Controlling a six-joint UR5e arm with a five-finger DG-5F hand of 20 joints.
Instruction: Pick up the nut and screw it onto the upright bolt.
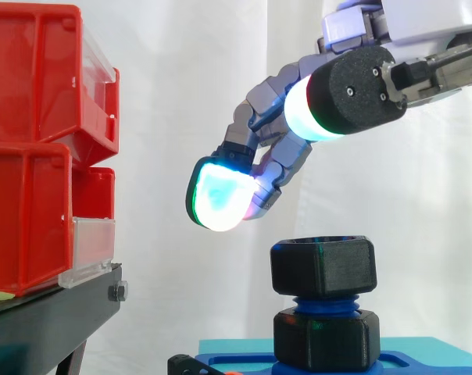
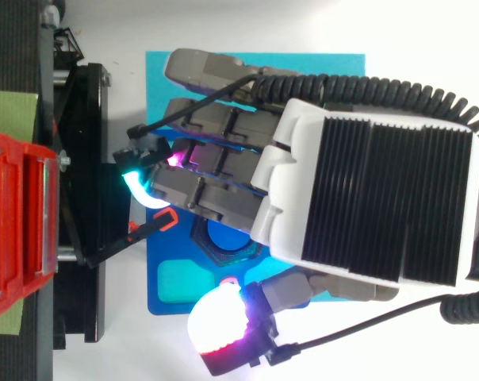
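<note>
White curtain is seen behind the red bins [image 1: 41, 148]. Over the work the hand [image 2: 303, 175] is held, fingers [image 1: 216, 195] loosely bent and parted, nothing gripped. The nut [image 1: 322, 266] is already seated atop the upright bolt [image 1: 323, 301], with thread left exposed, so further turning is judged to remain.

The nut [image 1: 323, 266] sits atop the bolt [image 1: 324, 303]. The hand [image 1: 263, 100] hangs above the bolt, apart. Bins [image 1: 33, 156] stand well left of it.

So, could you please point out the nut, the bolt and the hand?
nut [image 1: 323, 266], side view, front face of the upper black hexagon.
bolt [image 1: 323, 302], side view, blue thread under the nut.
hand [image 1: 281, 168], side view, a grey finger.
</note>
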